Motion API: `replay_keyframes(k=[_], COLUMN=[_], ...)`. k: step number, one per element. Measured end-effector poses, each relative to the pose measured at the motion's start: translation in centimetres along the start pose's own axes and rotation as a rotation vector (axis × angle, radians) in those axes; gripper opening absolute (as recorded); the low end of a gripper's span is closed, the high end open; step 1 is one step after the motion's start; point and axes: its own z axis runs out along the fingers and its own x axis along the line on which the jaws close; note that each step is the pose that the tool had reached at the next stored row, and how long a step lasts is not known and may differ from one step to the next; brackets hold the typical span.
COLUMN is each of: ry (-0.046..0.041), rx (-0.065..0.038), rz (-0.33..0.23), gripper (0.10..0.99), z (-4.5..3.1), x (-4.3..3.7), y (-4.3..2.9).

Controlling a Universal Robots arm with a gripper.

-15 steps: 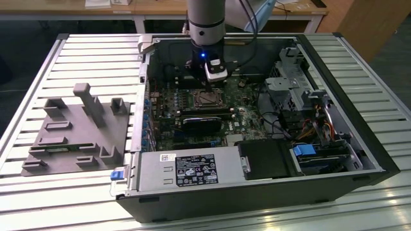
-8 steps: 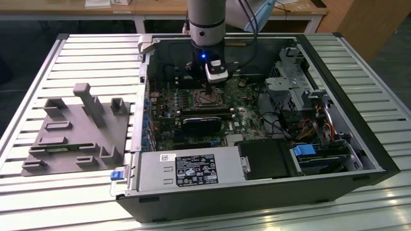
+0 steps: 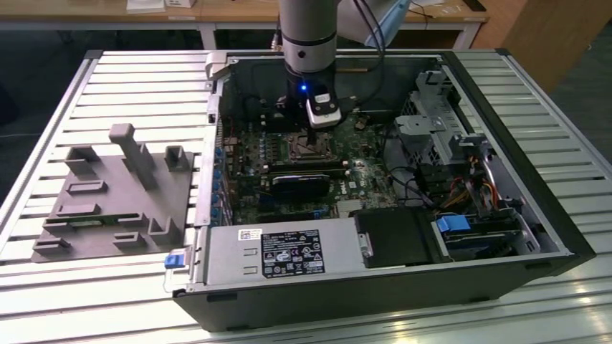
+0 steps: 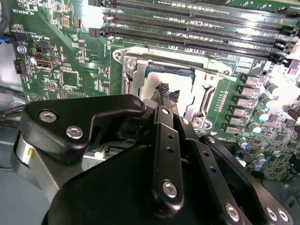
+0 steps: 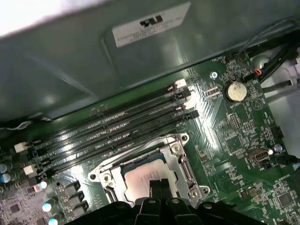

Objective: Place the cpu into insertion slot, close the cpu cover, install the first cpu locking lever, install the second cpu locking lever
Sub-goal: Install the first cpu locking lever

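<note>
Both wrist views show the dull silvery square cpu [image 5: 143,180] lying in the black insertion slot [image 4: 164,89], framed by the thin silvery metal cpu cover [image 5: 180,161]. Directly above the cpu, the black gripper [image 4: 168,97] has its fingertips [image 5: 158,186] pressed together, gripping nothing.

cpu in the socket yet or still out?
In. The cpu lies flat inside the insertion slot under the gripper in both wrist views, its silvery top showing through the metal frame.

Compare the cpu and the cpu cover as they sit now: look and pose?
The cpu is a solid, dull silvery square; the cpu cover is a thin metal frame with an open window. The cpu lies inside the window; the cpu cover rings it, lying flat and closed. The gripper tips hang above the cpu, not the frame. Both are square, metallic and level with the green board.
</note>
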Motion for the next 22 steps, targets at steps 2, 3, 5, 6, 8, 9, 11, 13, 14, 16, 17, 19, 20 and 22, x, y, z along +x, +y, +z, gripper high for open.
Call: replay_keyframes(k=[2,3,5,6,8,9,11,13,14,16,17,19,20,22], ry=[0.0000,0.0000,0.0000,0.0000,-0.0005,-0.0010,-0.0018,-0.0025,-0.0027,-0.0030,-0.0033,-0.0036,-0.0037,-0.0038], rx=[0.000,0.000,0.000,0.000,0.002,0.002,0.004,0.006,0.006,0.007,0.008,0.009,0.009,0.009], rz=[0.000,0.000,0.000,0.000,-0.001,-0.001,-0.001,-0.001,-0.001,-0.001,-0.001,-0.001,-0.001,-0.001], gripper=[0.102,0.102,0.102,0.102,0.102,0.102,0.102,0.102,0.102,0.102,0.102,0.102,0.102,0.102], z=[0.00,0.00,0.00,-0.02,-0.18,-0.33,-0.70,-1.13,-1.32,-1.75,-1.97,-2.34,-2.42,-2.42], x=[-0.04,-0.04,-0.05,-0.05,-0.06,-0.08,-0.11,-0.14,-0.16,-0.20,-0.22,-0.25,-0.25,-0.26], y=[-0.09,-0.10,-0.11,-0.11,-0.11,-0.09,-0.08,-0.05,-0.04,-0.02,-0.01,0.01,0.01,0.02])
